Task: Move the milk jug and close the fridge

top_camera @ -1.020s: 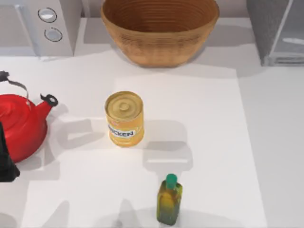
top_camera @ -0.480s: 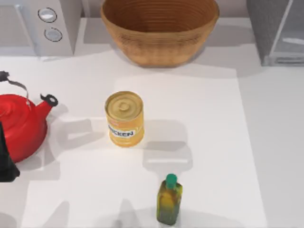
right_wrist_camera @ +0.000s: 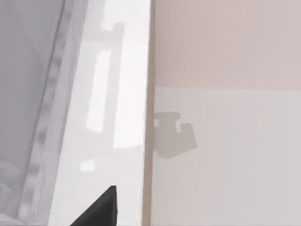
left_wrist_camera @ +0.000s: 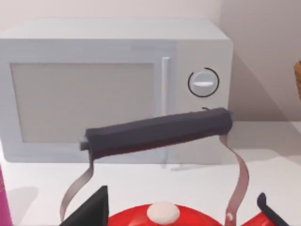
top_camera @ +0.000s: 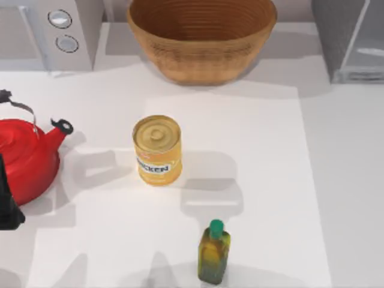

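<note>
fridge door ajar at the table's far right corner

the large plain grey metal fridge (top_camera: 351, 39) stands at the far right corner of the white table (top_camera: 264, 156), cut off by the top view's edge. its flat light-grey door (right_wrist_camera: 110, 108) stands open, with the pale interior beside it in the right wrist view. a dark fingertip (right_wrist_camera: 99, 209) of the right hand pokes into that view close to the door; i cannot tell whether that hand is released or clenched.

left of the fridge along the far edge sits a wide woven brown wicker basket (top_camera: 201, 36), and further left a grey microwave with two round knobs (top_camera: 54, 33). near the middle of the table stands an upright yellow can with a printed label (top_camera: 157, 150). nearer the front, well apart from it, stands a yellowish bottle with a green cap (top_camera: 213, 252).

at the left side sits a red kettle with a dark handle (top_camera: 27, 156). the left arm (top_camera: 7, 198) is parked at the left edge just beside it. the left wrist view looks over the kettle's handle toward the microwave, with one dark fingertip (left_wrist_camera: 91, 212) of the left hand in sight; whether that hand is released or clenched i cannot tell.
</note>
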Available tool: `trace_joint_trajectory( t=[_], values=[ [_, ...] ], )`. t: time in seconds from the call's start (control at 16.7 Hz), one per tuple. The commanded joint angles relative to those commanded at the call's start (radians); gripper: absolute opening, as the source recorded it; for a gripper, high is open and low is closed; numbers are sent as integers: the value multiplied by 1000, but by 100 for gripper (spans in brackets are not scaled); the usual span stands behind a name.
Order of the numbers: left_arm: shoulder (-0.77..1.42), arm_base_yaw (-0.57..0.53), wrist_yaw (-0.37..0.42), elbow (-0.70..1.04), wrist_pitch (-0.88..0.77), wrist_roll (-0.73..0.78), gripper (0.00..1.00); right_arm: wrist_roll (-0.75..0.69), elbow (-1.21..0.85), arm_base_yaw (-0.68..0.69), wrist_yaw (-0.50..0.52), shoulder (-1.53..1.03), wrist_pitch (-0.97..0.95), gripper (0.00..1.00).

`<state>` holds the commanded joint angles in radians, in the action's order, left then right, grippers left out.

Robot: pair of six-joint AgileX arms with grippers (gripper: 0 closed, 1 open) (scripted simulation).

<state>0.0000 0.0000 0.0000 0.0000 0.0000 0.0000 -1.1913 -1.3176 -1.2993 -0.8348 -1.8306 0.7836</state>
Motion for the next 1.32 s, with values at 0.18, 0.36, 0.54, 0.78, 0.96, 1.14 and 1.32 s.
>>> trace_joint_trajectory(
  t=[0.18, 0.36, 0.54, 0.78, 0.96, 1.14, 1.32],
  values=[
    [0, 0, 0, 0, 0, 0, 100, 264, 7, 159, 36, -2, -217, 100],
    [0, 0, 0, 0, 0, 0, 100, 449, 13, 288, 64, -4, -388, 100],
    [0, 0, 0, 0, 0, 0, 100, 540, 17, 361, 80, -3, -476, 100],
    [0, 0, 0, 0, 0, 0, 100, 549, 17, 369, 82, -3, -485, 100],
    [0, 0, 0, 0, 0, 0, 100, 557, 28, 370, 93, 6, -494, 100],
    [0, 0, 0, 0, 0, 0, 100, 631, 58, 465, 177, 26, -537, 100],
    [0, 0, 0, 0, 0, 0, 100, 753, 113, 652, 319, 61, -606, 100]
  ],
)
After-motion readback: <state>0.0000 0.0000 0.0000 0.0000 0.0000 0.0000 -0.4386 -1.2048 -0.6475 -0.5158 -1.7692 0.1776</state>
